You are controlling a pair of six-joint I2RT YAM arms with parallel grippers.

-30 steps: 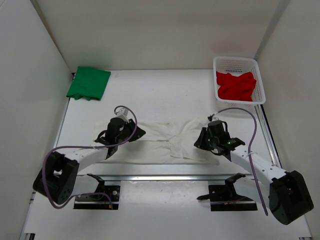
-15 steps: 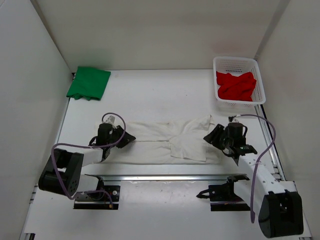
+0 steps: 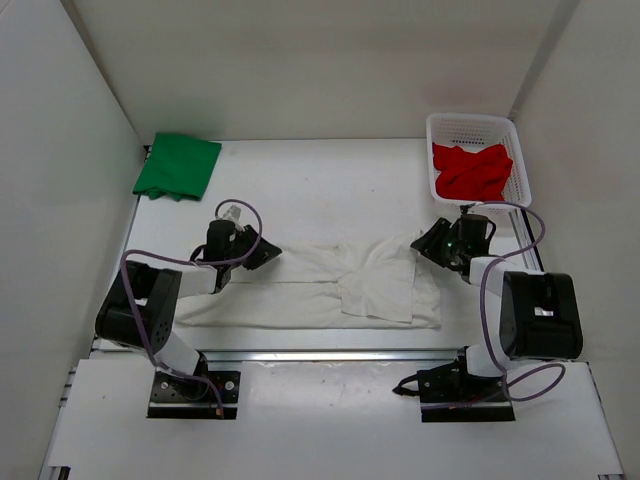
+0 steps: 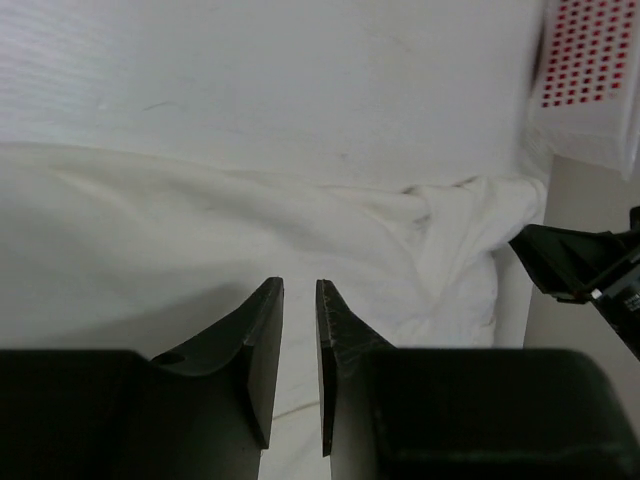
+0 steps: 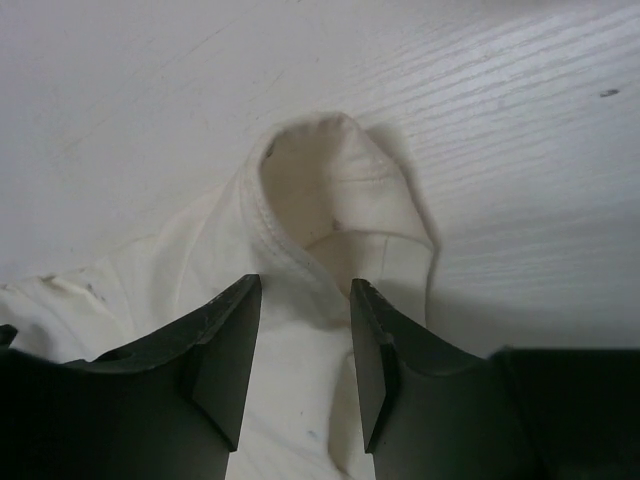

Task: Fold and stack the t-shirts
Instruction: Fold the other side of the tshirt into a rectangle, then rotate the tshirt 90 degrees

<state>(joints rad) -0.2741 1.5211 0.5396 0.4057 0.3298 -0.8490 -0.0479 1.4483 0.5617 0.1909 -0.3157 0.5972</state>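
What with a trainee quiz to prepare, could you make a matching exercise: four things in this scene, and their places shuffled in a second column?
Things
1. green t-shirt
2. red t-shirt
3. white t-shirt
4. right claw

Places
A. in the white mesh basket, far right
B. jaws apart at the right end of the white shirt
C. folded at the far left corner of the table
D. spread across the middle, between the arms

Pairs: 1-C, 2-A, 3-D, 4-B
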